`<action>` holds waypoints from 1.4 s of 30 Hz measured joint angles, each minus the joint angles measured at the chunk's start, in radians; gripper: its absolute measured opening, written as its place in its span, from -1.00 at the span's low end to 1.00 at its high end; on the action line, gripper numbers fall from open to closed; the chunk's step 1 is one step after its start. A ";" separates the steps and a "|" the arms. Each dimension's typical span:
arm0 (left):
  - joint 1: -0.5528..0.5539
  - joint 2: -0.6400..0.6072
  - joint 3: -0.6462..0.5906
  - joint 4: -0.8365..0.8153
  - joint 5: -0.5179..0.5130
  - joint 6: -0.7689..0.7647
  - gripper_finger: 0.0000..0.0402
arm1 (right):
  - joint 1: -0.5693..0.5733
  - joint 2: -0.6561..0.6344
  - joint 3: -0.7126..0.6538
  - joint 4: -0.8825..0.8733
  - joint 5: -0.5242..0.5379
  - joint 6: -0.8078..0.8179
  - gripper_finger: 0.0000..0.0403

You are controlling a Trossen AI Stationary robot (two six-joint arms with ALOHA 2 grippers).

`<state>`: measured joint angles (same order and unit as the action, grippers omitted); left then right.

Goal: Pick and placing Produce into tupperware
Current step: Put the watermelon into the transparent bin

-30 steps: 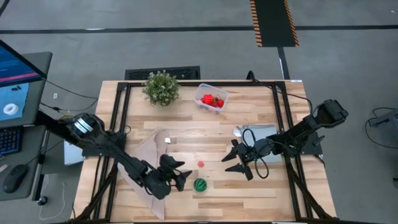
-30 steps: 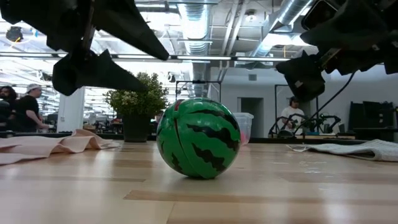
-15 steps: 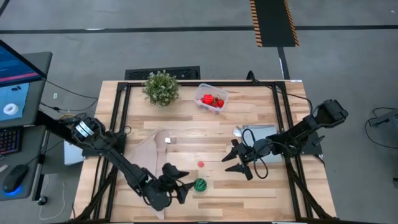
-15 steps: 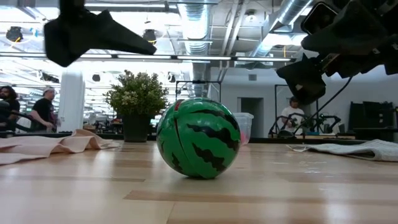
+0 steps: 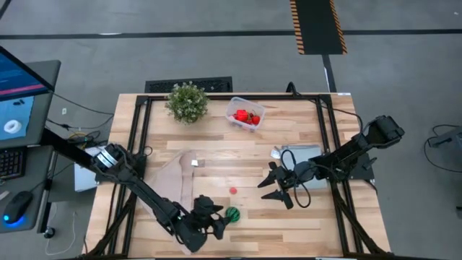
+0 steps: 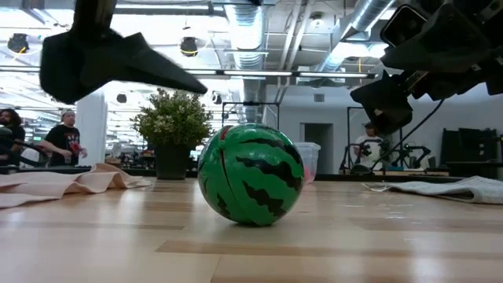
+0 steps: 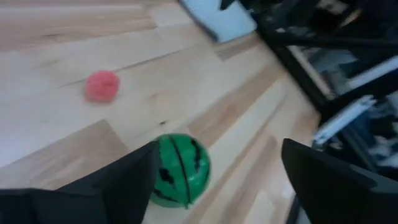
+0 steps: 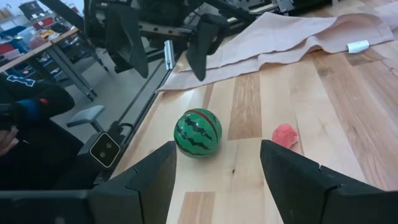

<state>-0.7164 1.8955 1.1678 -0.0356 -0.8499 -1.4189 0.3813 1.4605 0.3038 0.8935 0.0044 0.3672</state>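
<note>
The green striped ball (image 5: 232, 214) rests on the bare wood near the table's near edge; it fills the middle of the low view (image 6: 250, 174). A small red piece (image 5: 233, 191) lies just beyond it. The clear tupperware (image 5: 245, 114) stands at the far side with red pieces inside. My left gripper (image 5: 218, 220) is open, just left of the ball and above table level; in its wrist view (image 7: 219, 146) the ball (image 7: 180, 169) sits by one finger. My right gripper (image 5: 278, 186) hovers open to the right, facing the ball (image 8: 198, 131).
A beige cloth (image 5: 177, 180) lies left of the ball, under my left arm. A grey-blue sheet (image 5: 299, 155) lies beneath my right arm. The potted plant (image 5: 187, 101) stands at the far edge, left of the tub. People are in the room behind the table.
My left gripper has moved toward the table's near edge and a little right, closing in on the green ball, still open. The ball and the red piece have stayed put.
</note>
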 joint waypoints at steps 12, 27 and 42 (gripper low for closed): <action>0.032 0.196 0.376 -0.591 0.077 -0.199 0.98 | 0.000 0.000 0.000 0.000 0.000 0.000 0.27; 0.082 0.334 0.566 -0.763 0.215 -0.218 0.99 | 0.000 0.000 0.000 -0.004 0.000 0.000 0.27; 0.104 0.333 0.544 -0.707 0.267 -0.171 0.99 | 0.000 0.000 0.000 -0.003 0.000 0.000 0.27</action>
<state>-0.6121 2.2288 1.7123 -0.7425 -0.5831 -1.5902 0.3815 1.4605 0.3042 0.8902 0.0042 0.3672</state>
